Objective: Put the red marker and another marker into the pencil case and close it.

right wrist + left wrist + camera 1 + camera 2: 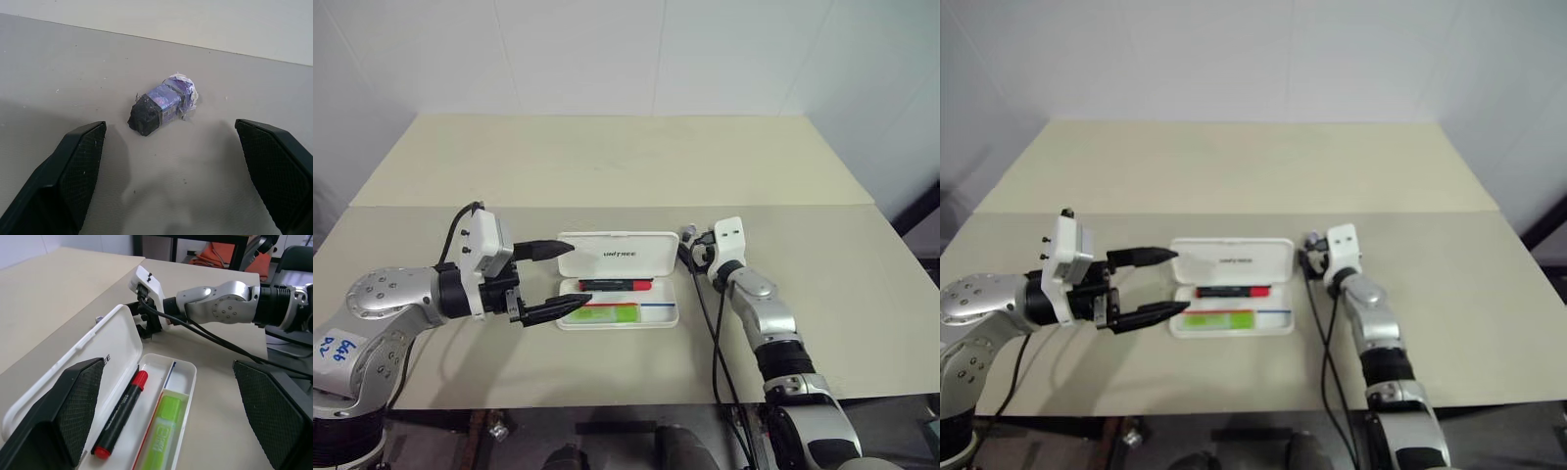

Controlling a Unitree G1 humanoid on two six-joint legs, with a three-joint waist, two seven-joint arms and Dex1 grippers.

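Left eye view: beige table (607, 157), white walls (607, 49); both grippers' fingers spread wide, empty.

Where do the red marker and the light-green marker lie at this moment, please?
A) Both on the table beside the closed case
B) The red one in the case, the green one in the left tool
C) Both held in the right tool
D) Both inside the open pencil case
D: the red marker and the light-green marker lie side by side in the tray of the pencil case, whose lid stands open.
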